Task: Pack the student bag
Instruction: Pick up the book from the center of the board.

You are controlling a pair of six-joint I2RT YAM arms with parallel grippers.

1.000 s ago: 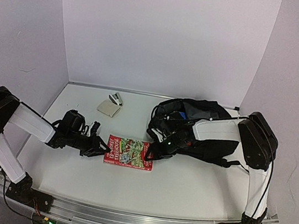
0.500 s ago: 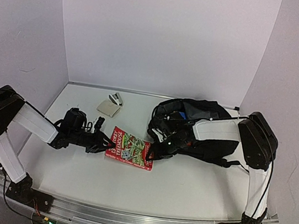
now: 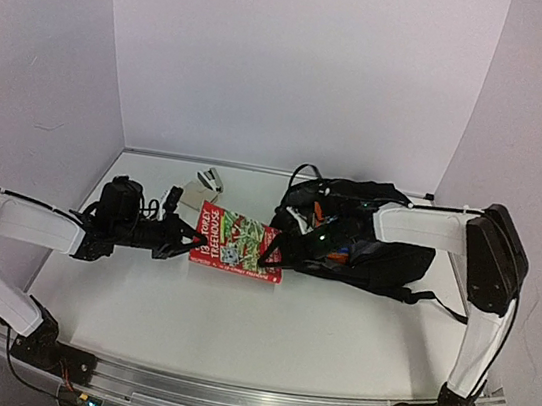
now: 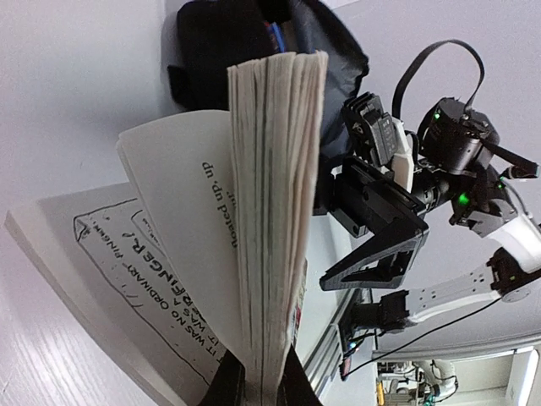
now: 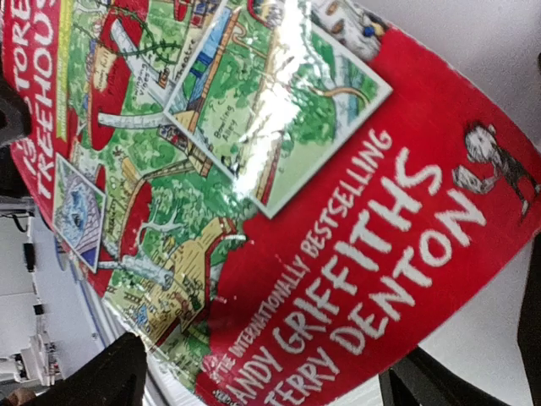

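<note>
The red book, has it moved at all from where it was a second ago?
Yes. The red book has shifted toward the back wall, nearer the small white stapler, its left edge pinched and lifted by the left tool.

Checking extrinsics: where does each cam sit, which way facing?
Top external: above-behind the robot, facing down at table; left arm, right arm show.
Left wrist: on left arm, facing along the book's page edges toward right pincer and student bag; left pincer at bottom.
Right wrist: close over the book's red cover; own fingertips at bottom corners.
Shared: book in all.
</note>
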